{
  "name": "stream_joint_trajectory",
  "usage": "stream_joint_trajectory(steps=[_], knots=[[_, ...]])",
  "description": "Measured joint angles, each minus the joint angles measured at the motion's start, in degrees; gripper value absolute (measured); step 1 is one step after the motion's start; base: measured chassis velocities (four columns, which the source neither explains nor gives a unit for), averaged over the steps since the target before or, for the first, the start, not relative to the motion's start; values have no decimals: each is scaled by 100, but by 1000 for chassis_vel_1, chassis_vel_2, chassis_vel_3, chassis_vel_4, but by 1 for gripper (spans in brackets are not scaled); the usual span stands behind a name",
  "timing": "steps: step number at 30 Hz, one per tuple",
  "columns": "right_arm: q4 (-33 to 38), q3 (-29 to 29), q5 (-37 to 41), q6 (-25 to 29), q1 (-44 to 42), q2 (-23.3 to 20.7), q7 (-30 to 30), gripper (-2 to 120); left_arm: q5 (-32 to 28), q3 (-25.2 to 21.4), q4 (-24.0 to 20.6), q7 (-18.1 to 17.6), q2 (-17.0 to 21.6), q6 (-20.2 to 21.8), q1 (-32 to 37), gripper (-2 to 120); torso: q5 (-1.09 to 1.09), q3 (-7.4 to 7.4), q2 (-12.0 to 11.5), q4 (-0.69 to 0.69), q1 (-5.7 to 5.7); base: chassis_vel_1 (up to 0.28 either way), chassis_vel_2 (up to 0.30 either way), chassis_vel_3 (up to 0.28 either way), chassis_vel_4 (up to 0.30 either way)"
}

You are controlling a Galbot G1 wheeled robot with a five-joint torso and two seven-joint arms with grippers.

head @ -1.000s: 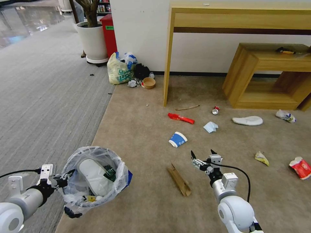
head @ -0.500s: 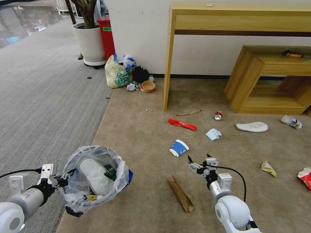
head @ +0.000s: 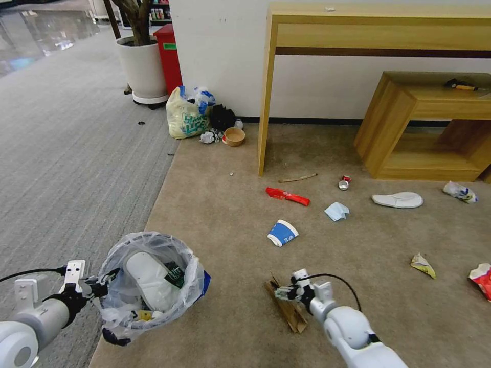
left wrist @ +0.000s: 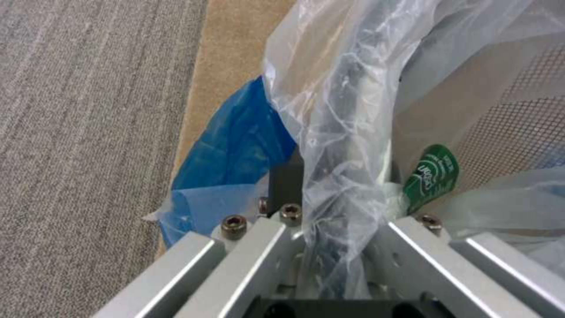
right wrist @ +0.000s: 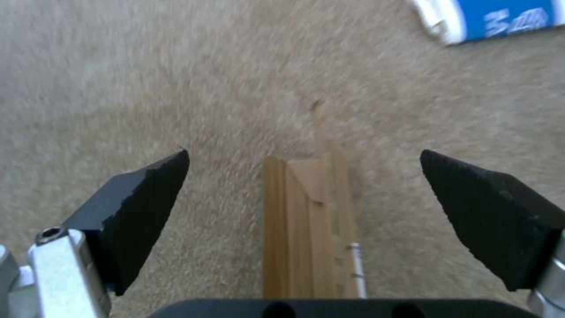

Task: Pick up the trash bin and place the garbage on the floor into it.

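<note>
Trash bin (head: 151, 283) held off the floor at lower left of head view, over the seam between tan carpet (head: 230, 204) and grey striped carpet (head: 66, 153); black mesh wall, clear crinkly liner, blue patch at the rim side facing right; white slipper (head: 146, 278) and a green-labelled item inside; left gripper (head: 94, 286) clenched on the bin's rim and liner, left wrist view shows the plastic (left wrist: 341, 132) pinched between the metal fingers, blue patch (left wrist: 235, 145) just beside.

Brown cardboard (head: 286, 301) flat on tan carpet, right of the bin; right gripper (head: 282, 292) low over its near-upper end, jaws released and spread; right wrist view shows the cardboard strip (right wrist: 312, 221) centred between the two black fingertips (right wrist: 147, 194), neither touching it; contact with carpet cannot tell.

Other garbage on the carpet: blue-white cup (head: 282, 233) on its side beyond the cardboard; red wrapper (head: 287, 196); crumpled tissue (head: 336, 211); crushed can (head: 343, 183); thin stick (head: 297, 178); second white slipper (head: 398, 200); crumpled plastic (head: 460, 192) near the low shelf; yellowish scrap (head: 423, 265); red cup (head: 481, 278) at right edge.

Farther off: wooden desk (head: 378, 30) and low wooden shelf (head: 424, 128) against the wall; yellowish knotted bag (head: 185, 118) with small litter and a brown bowl (head: 235, 136) beside the desk leg; white planter (head: 143, 66); red box (head: 170, 53).
</note>
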Motion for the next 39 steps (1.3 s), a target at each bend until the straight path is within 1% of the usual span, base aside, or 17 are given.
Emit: stream_joint_trajectory(steps=[7, 10, 11, 13, 14, 17, 18, 21, 22, 24, 26, 28, 29, 32, 33, 35, 39], knots=[[-241, -145, -56, -438, 140, 101, 173, 97, -2, -7, -12, -22, 19, 0, 6, 0, -2, 0, 0, -1, 0, 0, 0, 0, 0], [-321, -126, 107, -541, 100, 123, 176, 88, -7, 0, -7, -25, 36, -1, -16, 0, -1, 0, 0, -1, 0, 0, 0, 0, 0], [-321, -126, 107, -541, 100, 123, 176, 88, -7, 0, -7, -25, 36, -1, -16, 0, -1, 0, 0, -1, 0, 0, 0, 0, 0], [-410, -105, 137, -544, 76, 154, 149, 76, -7, 41, 13, -30, 41, 0, -59, 0, -2, 0, 0, -1, 0, 0, 0, 0, 0], [-410, -105, 137, -544, 76, 154, 149, 76, -7, 41, 13, -30, 41, 0, -59, 0, -2, 0, 0, -1, 0, 0, 0, 0, 0], [-527, -94, 137, -532, 80, 205, 137, 62, -4, 94, 31, -42, 43, 0, -99, 0, -2, 0, 0, -1, 1, 0, 0, 0, 0], [-527, -94, 137, -532, 80, 205, 137, 62, -4, 94, 31, -42, 43, 0, -99, 0, -2, 0, 0, -1, 1, 0, 0, 0, 0], [-613, -94, 137, -502, 119, 258, 150, 48, -2, 108, 49, -45, 43, 0, -105, 0, -2, 0, 0, -1, 0, 0, 0, 0, 0], [-613, -94, 137, -502, 119, 258, 150, 48, -2, 108, 49, -45, 43, 0, -105, 0, -2, 0, 0, -1, 0, 0, 0, 0, 0], [-677, -106, 150, -484, 155, 286, 197, 37, -3, 108, 57, -45, 54, 0, -105, 0, -2, 0, 0, -1, 0, 0, 0, 0, 0], [-696, -110, 152, -461, 167, 296, 216, 34, -4, 107, 61, -45, 61, 0, -104, 0, -2, 0, 0, -1, 0, 0, 0, 0, 0], [-708, -117, 148, -418, 183, 310, 251, 24, -10, 98, 71, -45, 79, 0, -104, 0, -2, 0, 0, -1, 0, 0, 0, 0, 0], [-708, -117, 148, -418, 183, 310, 251, 24, -10, 98, 71, -45, 79, 0, -104, 0, -2, 0, 0, -1, 0, 0, 0, 0, 0], [-663, -110, 133, -390, 170, 308, 297, 7, -14, 95, 96, -43, 89, 0, -104, 0, -1, 0, 0, -1, 0, 0, 0, 0, 0], [-663, -110, 133, -390, 170, 308, 297, 7, -14, 95, 96, -43, 89, 0, -104, 0, -1, 0, 0, -1, 0, 0, 0, 0, 0], [-588, -88, 120, -378, 135, 297, 331, 0, -17, 100, 99, -40, 94, 0, -105, 0, -1, 0, 0, 0, 0, 0, 0, 0, 0], [-352, 1, 97, -335, 103, 260, 370, 0, -36, 104, 98, -37, 133, 0, -109, 0, 0, 1, 0, -1, 0, 0, 0, 0, 0]])
